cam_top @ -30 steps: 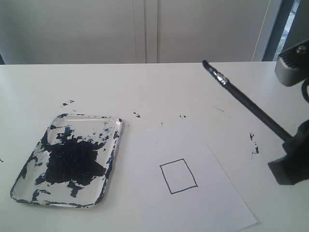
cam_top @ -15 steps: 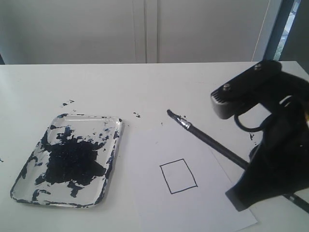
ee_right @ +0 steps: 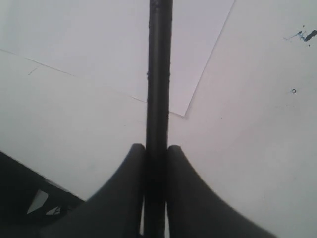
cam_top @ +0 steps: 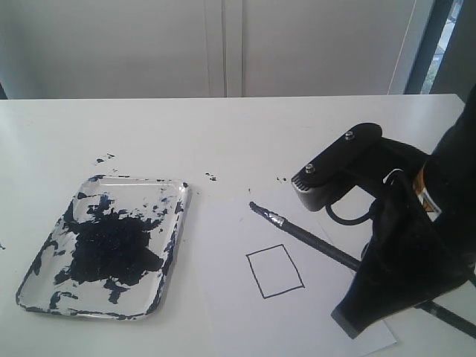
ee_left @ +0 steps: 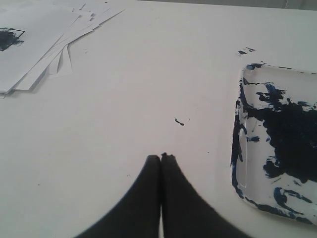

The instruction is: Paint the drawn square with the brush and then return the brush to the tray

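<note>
The drawn square (cam_top: 274, 271) is a thin black outline with a white inside, on a white sheet of paper (cam_top: 297, 331). My right gripper (cam_top: 363, 266) is shut on the brush (cam_top: 320, 243) partway along its black handle. The brush slants over the sheet, and its dark tip (cam_top: 253, 206) lies just beyond the square's far left corner, apart from the outline. In the right wrist view the handle (ee_right: 159, 74) runs straight out from the right gripper (ee_right: 156, 148). The tray (cam_top: 183, 212), blotched with dark paint, sits to the left. My left gripper (ee_left: 161, 157) is shut and empty beside the tray (ee_left: 238, 148).
Small paint specks (cam_top: 210, 177) dot the white table between tray and sheet. A fanned stack of white sheets (ee_left: 49, 47), one bearing a painted square (ee_left: 7, 37), lies on the table in the left wrist view. A white wall stands behind the table.
My right arm came in from the right edge and lowered. The brush tip travelled down and left, from high over the far table to just above the sheet near the square.
</note>
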`<state>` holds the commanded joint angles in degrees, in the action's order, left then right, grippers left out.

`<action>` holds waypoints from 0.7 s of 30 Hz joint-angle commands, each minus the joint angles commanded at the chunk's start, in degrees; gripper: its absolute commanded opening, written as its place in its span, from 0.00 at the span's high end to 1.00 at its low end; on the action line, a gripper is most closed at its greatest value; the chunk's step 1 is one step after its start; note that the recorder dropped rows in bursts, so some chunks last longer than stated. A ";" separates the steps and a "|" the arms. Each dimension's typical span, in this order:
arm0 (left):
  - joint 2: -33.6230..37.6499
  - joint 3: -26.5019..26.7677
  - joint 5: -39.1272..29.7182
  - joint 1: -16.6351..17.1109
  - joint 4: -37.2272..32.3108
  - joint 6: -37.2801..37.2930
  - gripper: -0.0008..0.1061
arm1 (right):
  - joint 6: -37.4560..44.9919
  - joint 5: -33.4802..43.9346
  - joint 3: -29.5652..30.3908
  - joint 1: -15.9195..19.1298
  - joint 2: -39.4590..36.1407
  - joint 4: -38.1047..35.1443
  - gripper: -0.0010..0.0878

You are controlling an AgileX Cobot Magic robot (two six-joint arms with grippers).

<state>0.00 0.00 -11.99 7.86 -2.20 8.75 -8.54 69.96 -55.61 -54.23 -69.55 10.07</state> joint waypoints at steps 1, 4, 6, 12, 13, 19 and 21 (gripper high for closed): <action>0.00 0.00 0.00 0.00 0.00 0.00 0.99 | 0.00 0.00 0.00 0.00 0.00 0.00 0.99; 0.00 0.00 0.00 0.00 0.00 0.00 0.99 | 0.00 0.00 0.00 0.00 0.00 0.00 0.99; 0.00 0.00 0.00 0.00 0.00 0.00 0.99 | 0.00 0.00 0.00 0.00 0.00 0.00 0.99; 0.00 0.00 0.00 0.00 0.00 0.00 0.99 | 0.45 0.00 0.00 0.00 0.00 -0.03 0.99; 0.00 0.00 0.00 0.00 0.00 0.00 0.99 | 0.71 0.00 0.00 0.00 0.00 -0.03 0.99; 0.00 0.00 0.00 0.00 0.00 0.01 0.99 | 0.82 0.00 0.00 0.00 0.00 -0.03 0.99; 1.19 0.00 0.00 0.00 0.00 0.01 0.99 | 0.82 0.00 0.00 0.00 0.00 -0.03 0.99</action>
<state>1.19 0.00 -11.99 7.86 -2.20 8.76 -7.73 69.96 -55.61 -54.23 -69.55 10.05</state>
